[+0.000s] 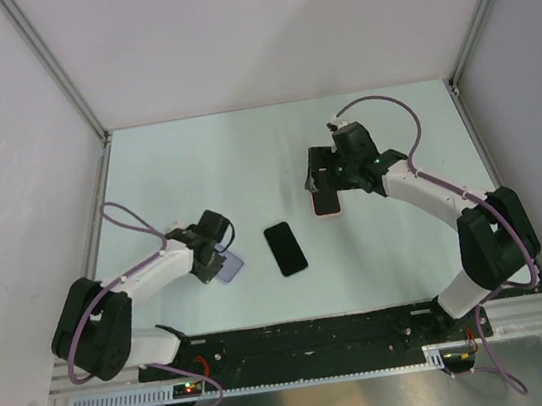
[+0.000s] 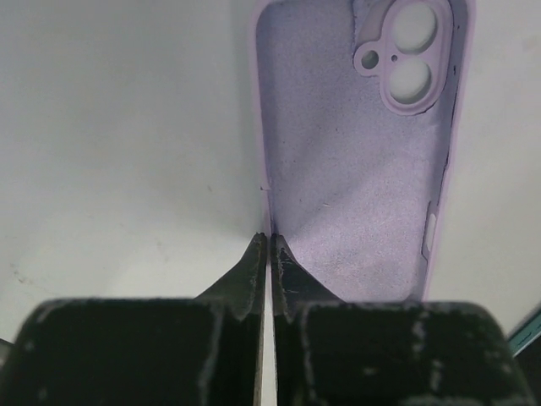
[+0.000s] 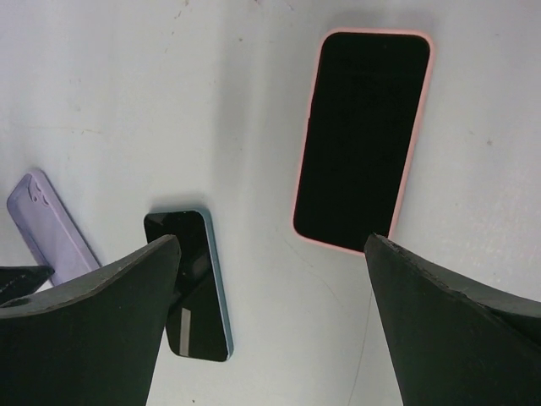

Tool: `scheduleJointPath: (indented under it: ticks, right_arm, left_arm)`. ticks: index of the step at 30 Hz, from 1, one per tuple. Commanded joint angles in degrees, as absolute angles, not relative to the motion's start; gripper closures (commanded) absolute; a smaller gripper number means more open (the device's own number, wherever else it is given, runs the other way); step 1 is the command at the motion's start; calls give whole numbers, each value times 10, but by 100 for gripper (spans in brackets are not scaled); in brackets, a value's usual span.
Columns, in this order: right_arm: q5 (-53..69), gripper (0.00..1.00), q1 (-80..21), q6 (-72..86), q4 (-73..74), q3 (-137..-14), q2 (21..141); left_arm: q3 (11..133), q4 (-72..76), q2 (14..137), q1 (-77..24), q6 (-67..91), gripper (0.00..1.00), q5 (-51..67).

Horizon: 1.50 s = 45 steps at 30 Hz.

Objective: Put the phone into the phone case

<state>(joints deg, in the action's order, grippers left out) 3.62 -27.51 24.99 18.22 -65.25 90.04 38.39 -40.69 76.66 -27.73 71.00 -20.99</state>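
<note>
The pale table (image 1: 244, 156) carries both arms. The right arm (image 1: 432, 196) reaches in toward the far middle, and the left arm (image 1: 150, 273) bends low across the near left.

The right gripper (image 3: 272, 241) hangs with its jaws spread wide and nothing between them. It is above the near end of a pink-cased phone (image 3: 362, 139), which lies screen up with a dark screen.

The bare phone (image 1: 286, 248), black with a bluish edge, lies flat and screen up near the middle of the table. It sits between the two grippers, near the pink-cased phone but apart from it, and neither arm touches it.

The lilac phone case (image 2: 355, 169) lies open side up just left of the phone, with its camera cut-out at the end away from the arm. The left gripper (image 2: 269, 244) is narrowed almost to a slit at the case's left side wall. It appears to pinch that wall, though the contact itself is partly hidden by the fingertips.
</note>
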Motion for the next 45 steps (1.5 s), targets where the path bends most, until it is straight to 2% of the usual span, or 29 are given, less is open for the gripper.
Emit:
scheduleJointPath:
  ticks: [1, 5, 9, 16, 20, 26, 32, 37, 45]
  right_arm:
    - [-18, 3, -311, 246, 191, -659, 881]
    - [-52, 3, -353, 251, 210, -658, 885]
    - [-53, 2, -389, 263, 215, -650, 891]
    - [-38, 2, -436, 286, 190, -618, 900]
    - [-34, 2, -466, 302, 173, -604, 901]
    - [-35, 1, -509, 314, 154, -602, 934]
    - [-26, 1, -529, 318, 128, -602, 980]
    - [-85, 1, -548, 306, 145, -609, 994]
    - [-125, 1, -569, 289, 161, -630, 1021]
  left_arm:
    - [414, -410, 797, -352, 707, 95, -212]
    - [438, -409, 821, -409, 696, 94, -217]
    - [444, -408, 827, -442, 707, 84, -216]
    - [443, -402, 778, -449, 703, 36, -238]
    - [439, -402, 723, -420, 687, 25, -263]
    - [438, -375, 684, -293, 636, 21, -250]
    - [466, -315, 736, -190, 553, 22, -213]
    - [479, -268, 792, -165, 522, 23, -174]
    - [496, -251, 844, -156, 504, 22, -174]
